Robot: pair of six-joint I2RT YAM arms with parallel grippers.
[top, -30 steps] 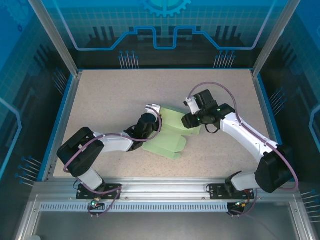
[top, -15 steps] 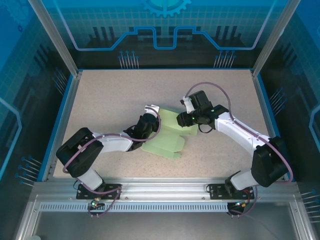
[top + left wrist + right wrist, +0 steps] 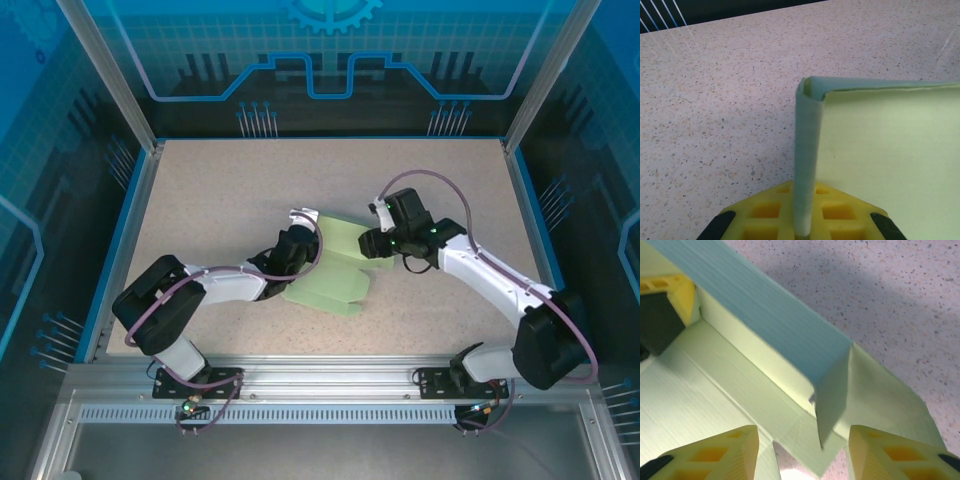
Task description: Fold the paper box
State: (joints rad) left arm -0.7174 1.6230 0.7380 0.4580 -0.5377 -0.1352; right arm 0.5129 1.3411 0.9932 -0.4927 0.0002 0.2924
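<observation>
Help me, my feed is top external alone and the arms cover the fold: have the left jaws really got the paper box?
Observer: Yes, the left jaws pinch the paper box. The left wrist view shows a standing wall of it running down between the yellow pads.
Operator: And the right jaws?
Observer: Open. In the right wrist view their yellow fingertips sit apart, with a small end flap between them.
Operator: Is that flap folded in?
Observer: Partly. It is bent round the end of a raised wall, not flat against anything.
</observation>
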